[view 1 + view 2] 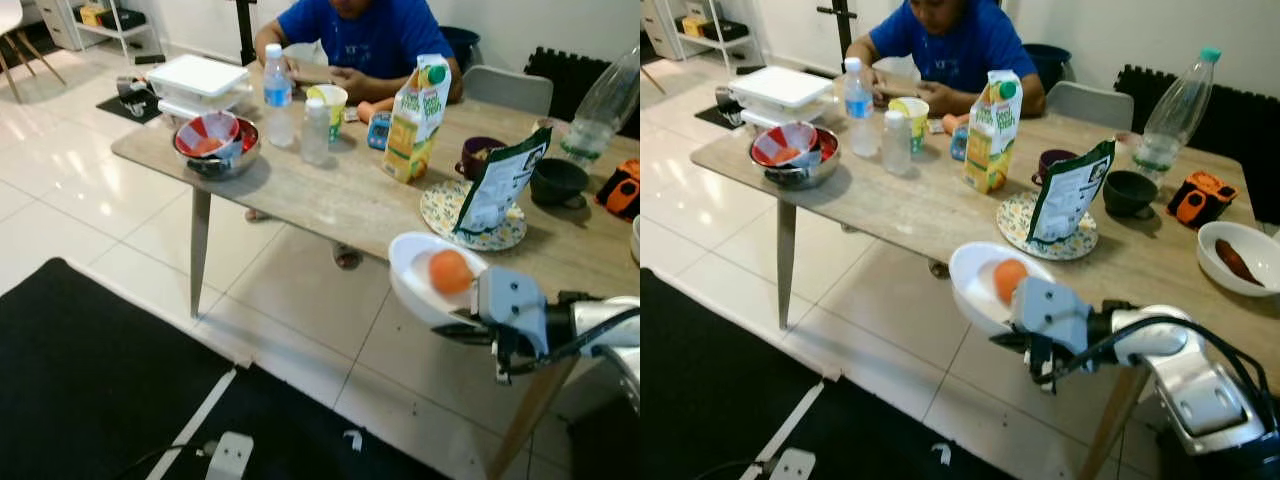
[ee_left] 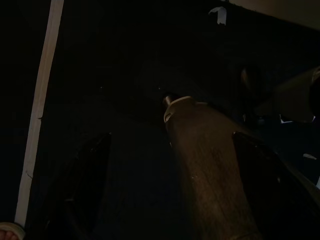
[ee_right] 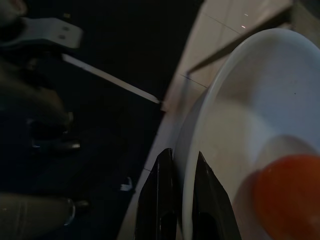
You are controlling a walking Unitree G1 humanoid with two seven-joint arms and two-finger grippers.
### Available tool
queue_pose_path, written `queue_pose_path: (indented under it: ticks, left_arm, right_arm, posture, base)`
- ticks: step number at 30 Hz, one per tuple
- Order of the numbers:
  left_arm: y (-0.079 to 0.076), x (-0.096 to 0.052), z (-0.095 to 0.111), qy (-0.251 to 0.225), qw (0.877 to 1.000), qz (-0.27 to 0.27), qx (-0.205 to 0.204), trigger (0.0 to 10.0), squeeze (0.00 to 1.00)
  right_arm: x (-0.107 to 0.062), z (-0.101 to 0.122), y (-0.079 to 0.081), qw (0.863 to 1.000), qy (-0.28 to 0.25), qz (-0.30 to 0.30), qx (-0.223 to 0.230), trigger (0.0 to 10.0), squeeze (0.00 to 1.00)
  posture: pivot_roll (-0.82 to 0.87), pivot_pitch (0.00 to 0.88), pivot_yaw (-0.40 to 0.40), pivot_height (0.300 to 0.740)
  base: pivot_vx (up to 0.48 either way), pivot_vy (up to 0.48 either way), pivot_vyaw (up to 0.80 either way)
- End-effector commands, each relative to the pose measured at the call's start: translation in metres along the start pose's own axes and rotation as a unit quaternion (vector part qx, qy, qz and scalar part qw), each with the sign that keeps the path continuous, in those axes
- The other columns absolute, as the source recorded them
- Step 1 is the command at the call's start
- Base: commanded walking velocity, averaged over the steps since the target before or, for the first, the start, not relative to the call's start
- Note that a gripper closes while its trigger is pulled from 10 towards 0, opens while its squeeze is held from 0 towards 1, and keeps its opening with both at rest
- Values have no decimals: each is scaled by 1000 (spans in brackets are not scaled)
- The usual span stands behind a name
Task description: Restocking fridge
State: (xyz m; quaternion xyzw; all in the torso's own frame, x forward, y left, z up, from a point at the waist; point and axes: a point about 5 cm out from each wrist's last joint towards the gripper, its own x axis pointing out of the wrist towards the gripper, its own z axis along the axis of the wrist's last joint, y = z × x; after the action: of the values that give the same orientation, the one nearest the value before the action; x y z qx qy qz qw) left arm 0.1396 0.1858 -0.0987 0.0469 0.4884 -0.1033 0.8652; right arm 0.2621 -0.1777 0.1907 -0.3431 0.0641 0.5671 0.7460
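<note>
My right gripper is shut on the rim of a white bowl, one black finger on each side of the rim. An orange lies inside the bowl. The bowl hangs in the air just off the near edge of the wooden table, above the tiled floor. My left gripper hangs idle over the black mat in a very dark view, with its two fingers standing wide apart and nothing between them.
The table carries a juice carton, water bottles, a metal bowl, a patterned plate with a green bag, and a dark bowl. A person in blue sits behind it. A black mat covers the floor.
</note>
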Motion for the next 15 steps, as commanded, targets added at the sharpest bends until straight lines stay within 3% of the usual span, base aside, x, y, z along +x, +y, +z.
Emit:
queue_pose_path:
  ticks: [1,7,12,13,15]
  left_arm:
    - [-11,-6,-33,66,998,-16,0,10000,0]
    - [-12,-5,-32,65,998,-16,2,10000,0]
    - [-12,-5,-31,64,998,-17,2,10000,0]
    - [-12,-5,-31,64,998,-17,2,10000,0]
    - [-13,-5,-32,64,998,-17,2,10000,0]
  right_arm:
    - [5,-2,5,1000,10,6,-8,10000,0]
    - [16,-24,6,998,60,-13,-10,10000,0]
    - [28,-70,9,987,144,-68,16,10000,0]
    - [28,-70,9,987,144,-68,16,10000,0]
    - [30,-94,14,978,179,-96,43,10000,0]
  posture:
    - [-70,79,-49,740]
    - [-70,79,-50,740]
    - [-68,80,-53,740]
    - [-68,80,-53,740]
    - [-66,78,-56,740]
  base:
    - [-300,0,0]
    - [-303,0,0]
    - [-299,0,0]
    - [-292,0,0]
    - [-292,0,0]
